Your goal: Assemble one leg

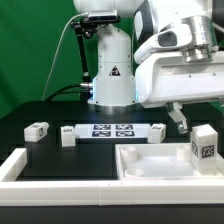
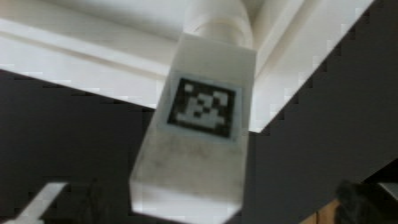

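Observation:
The leg [image 1: 205, 146] is a small white post with a square marker tag. It stands upright at the right end of the large white square tray-like piece [image 1: 150, 161]. In the wrist view the leg [image 2: 199, 130] runs lengthwise through the middle, its far end at the corner of the square piece [image 2: 107, 45]. My gripper [image 1: 190, 124] hangs just above the leg. Its fingers [image 2: 45, 205] stand either side of the leg's near end, with dark gaps between them and the leg. The jaws look open around the leg.
Three more small white legs lie on the black table: one at the exterior view's left [image 1: 37, 129], one beside the marker board [image 1: 68, 136], one at the board's right end [image 1: 157, 132]. The marker board [image 1: 112, 130] lies mid-table. A white rim [image 1: 20, 165] borders the front left.

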Motion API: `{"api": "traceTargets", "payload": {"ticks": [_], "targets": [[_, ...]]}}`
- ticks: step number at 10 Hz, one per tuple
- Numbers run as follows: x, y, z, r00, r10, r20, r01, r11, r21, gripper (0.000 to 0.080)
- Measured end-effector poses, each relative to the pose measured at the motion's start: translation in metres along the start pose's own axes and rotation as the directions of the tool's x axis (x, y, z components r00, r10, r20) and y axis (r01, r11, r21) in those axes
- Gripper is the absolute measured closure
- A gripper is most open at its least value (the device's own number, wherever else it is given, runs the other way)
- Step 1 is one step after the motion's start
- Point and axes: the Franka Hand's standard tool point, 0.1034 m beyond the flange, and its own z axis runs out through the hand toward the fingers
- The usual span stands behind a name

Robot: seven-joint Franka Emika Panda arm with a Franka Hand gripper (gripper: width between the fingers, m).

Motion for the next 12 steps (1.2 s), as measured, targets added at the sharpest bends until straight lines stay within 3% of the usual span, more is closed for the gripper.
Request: {"api": "traceTargets", "payload": {"ticks": [1,3,4,5,6,10,12], "targets": [[0.007,0.004,-0.002,1.0,0.002,-0.012,-0.002,1.0,-0.005,0.015],[0.0,0.008,0.004,0.988,0.005,0.157,-0.01,0.999,0.031,0.015],[0.004,0.016,0.004,0.984,0.011,0.18,-0.016,0.999,0.03,0.015],[-0.006,0.017,0.005,0.962,0.014,0.272,-0.028,0.999,0.047,0.015],[-0.009,0.016,0.003,0.927,0.016,0.375,-0.046,0.997,0.069,0.015],[-0.014,0.002,0.005,0.797,-0.014,0.604,-0.081,0.988,0.131,0.015],[-0.01,0.001,0.008,0.807,-0.013,0.59,-0.079,0.988,0.13,0.015]]}}
